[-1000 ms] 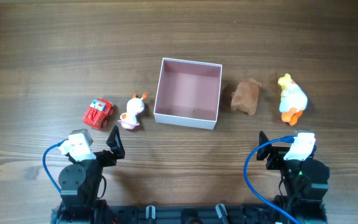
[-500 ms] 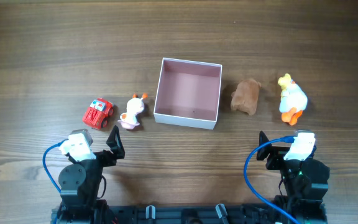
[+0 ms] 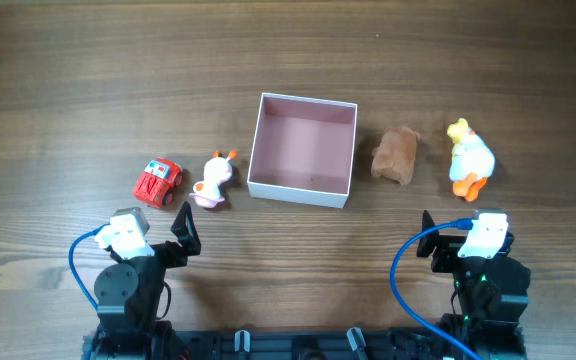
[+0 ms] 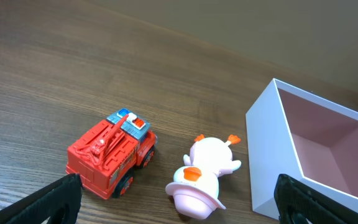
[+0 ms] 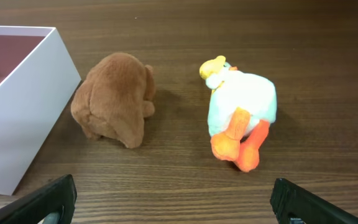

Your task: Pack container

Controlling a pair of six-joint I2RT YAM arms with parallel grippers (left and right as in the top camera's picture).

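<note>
Both gaping wide, empty, left hand (image 4: 179,202), right hand (image 5: 176,199), container (image 3: 298,190) near brown plush (image 3: 396,156)

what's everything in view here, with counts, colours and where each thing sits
box: 1, white outside, pink inside, middle of the table, nothing in it
fire truck: 1, red, far left of the row
duck toy: 1, white with orange, between the fire truck and the box
plush animal: 1, brown, just right of the box
plush duck: 1, white, yellow head, orange feet, far right
table: 1, dark wood, under everything
left gripper: 1, black, open, near edge, holding nothing
right gripper: 1, black, open, near edge, holding nothing
</note>
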